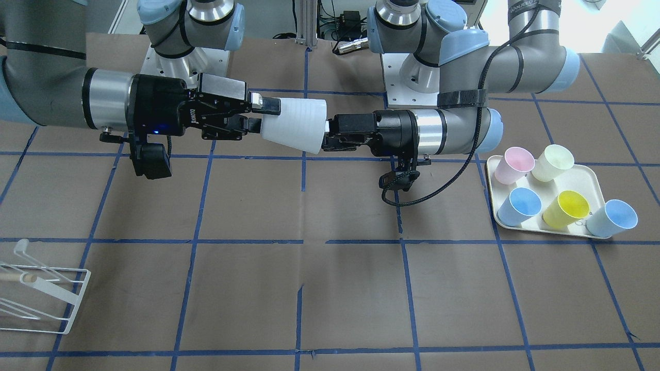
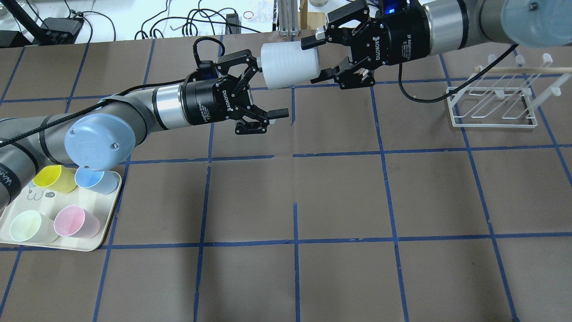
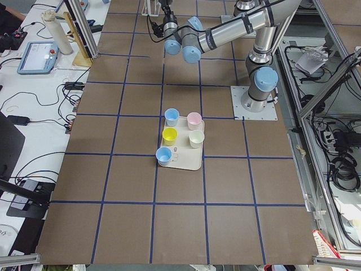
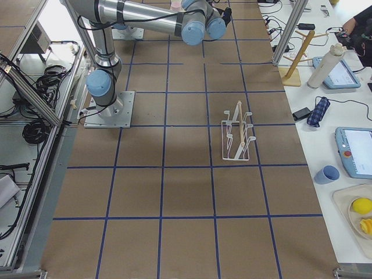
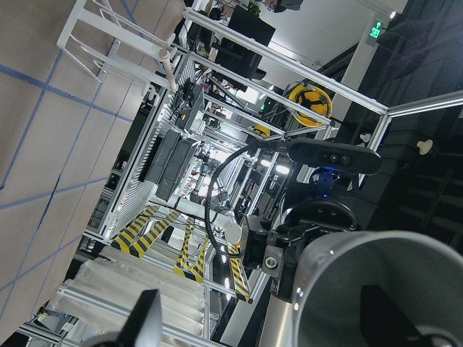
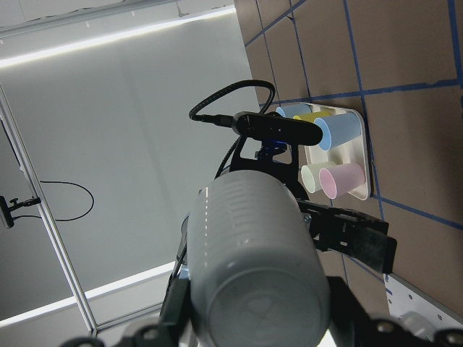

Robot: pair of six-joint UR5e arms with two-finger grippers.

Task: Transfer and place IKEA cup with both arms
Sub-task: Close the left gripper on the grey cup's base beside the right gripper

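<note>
Hanging on its side above the brown table [image 1: 350, 288], the IKEA cup [image 1: 296, 125] is up in the air between the two grippers. The right gripper [image 1: 264, 116] has its fingers pressed on the narrow base end, one on each side, and carries it. The cup's open mouth faces the left gripper [image 1: 326, 136], whose fingers are spread wide. From overhead, one finger [image 2: 245, 61] reaches inside the cup's mouth and the other [image 2: 277, 114] stands clear of the cup. Whether the one inside touches the rim I cannot tell. Over on the left gripper's side, a cream tray [image 1: 593, 178] carries a pink cup [image 1: 518, 164], a pale cream-green cup [image 1: 553, 161], a yellow cup [image 1: 567, 208] and two light-blue cups [image 1: 520, 205]. A white wire rack [image 1: 46, 293] stands towards the opposite end of the table.
</note>
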